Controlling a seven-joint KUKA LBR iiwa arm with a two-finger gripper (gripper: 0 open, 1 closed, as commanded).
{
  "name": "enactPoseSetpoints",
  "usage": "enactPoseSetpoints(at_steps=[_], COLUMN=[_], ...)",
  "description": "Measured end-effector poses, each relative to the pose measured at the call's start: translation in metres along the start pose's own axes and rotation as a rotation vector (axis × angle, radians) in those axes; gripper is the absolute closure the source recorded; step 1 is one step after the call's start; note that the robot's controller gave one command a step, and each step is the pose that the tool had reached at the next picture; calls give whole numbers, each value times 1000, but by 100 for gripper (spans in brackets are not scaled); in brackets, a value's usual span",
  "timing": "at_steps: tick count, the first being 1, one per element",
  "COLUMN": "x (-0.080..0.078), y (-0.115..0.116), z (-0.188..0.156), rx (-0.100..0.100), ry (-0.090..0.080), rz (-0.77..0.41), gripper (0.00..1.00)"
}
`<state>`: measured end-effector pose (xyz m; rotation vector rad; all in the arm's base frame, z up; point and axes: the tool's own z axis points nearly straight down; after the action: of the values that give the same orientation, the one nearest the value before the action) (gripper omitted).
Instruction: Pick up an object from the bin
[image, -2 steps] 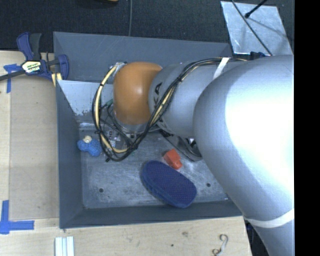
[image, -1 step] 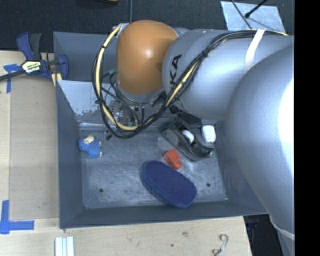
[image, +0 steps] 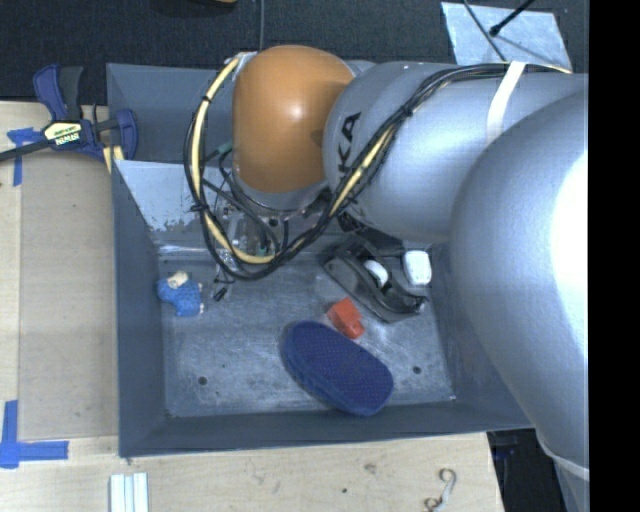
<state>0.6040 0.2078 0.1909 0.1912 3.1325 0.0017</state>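
Observation:
My gripper (image: 247, 235) hangs below the arm's wrist at the back left of the bin floor, low over bare metal. A small blue thing with a cream top (image: 181, 295) lies just to its lower left, apart from it. A small red-orange block (image: 347, 319) lies to its right in the middle of the bin. In front of that block rests a dark blue oval pad (image: 336, 367). A black tool with white parts (image: 386, 275) lies under the arm at the right.
The arm with its orange cover and looped cables covers the back and right of the bin. The bin's sloped walls rise close on the left and front. Bare floor lies at the front left.

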Motion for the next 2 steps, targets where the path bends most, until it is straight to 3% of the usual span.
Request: enactPoseSetpoints(at_steps=[1,2], x=[16,13], y=[36,35], z=[126,121], rx=[3,0], ry=[8,0], rz=[-107,-104], gripper=[0,100])
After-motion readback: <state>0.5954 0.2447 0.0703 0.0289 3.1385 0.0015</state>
